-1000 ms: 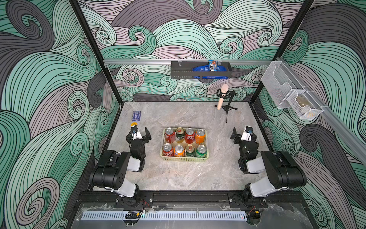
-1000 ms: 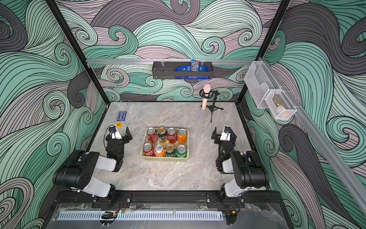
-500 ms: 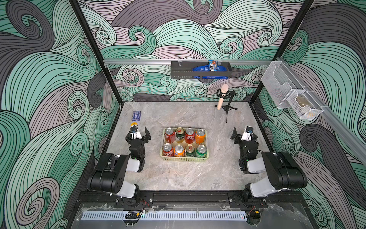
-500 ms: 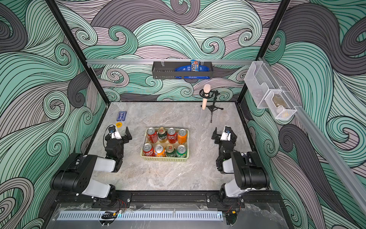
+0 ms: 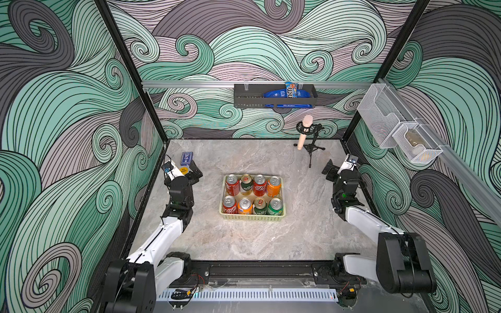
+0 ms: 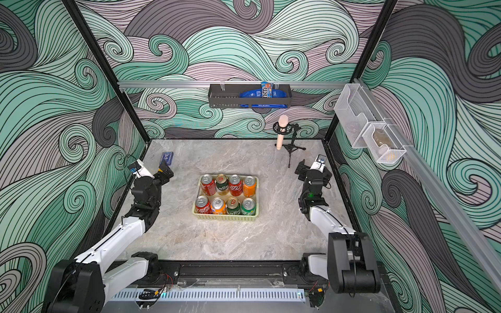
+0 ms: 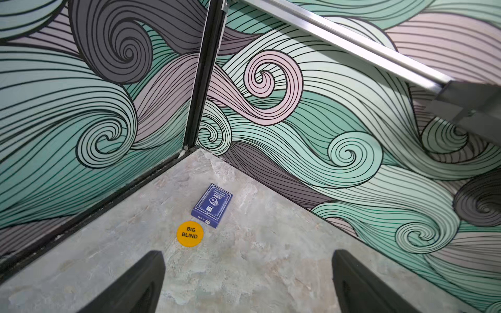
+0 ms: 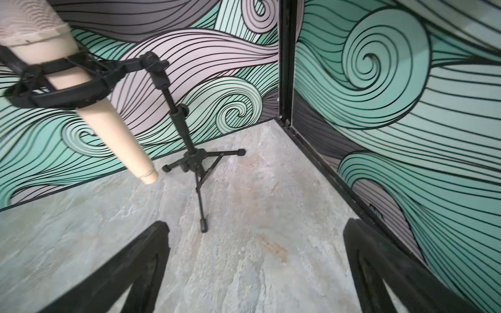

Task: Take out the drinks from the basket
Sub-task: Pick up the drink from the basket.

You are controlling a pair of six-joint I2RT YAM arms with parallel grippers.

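Sitting mid table (image 5: 244,244), basket (image 5: 252,216) seems well clear of edges.

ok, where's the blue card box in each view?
Top view: card box at the back left of the table.
Top view: card box, same back-left spot.
Left wrist: mid-picture, next to the yellow disc.
Right wrist: not in it.
Shared landmark: the black corner post behind the box, in all three.
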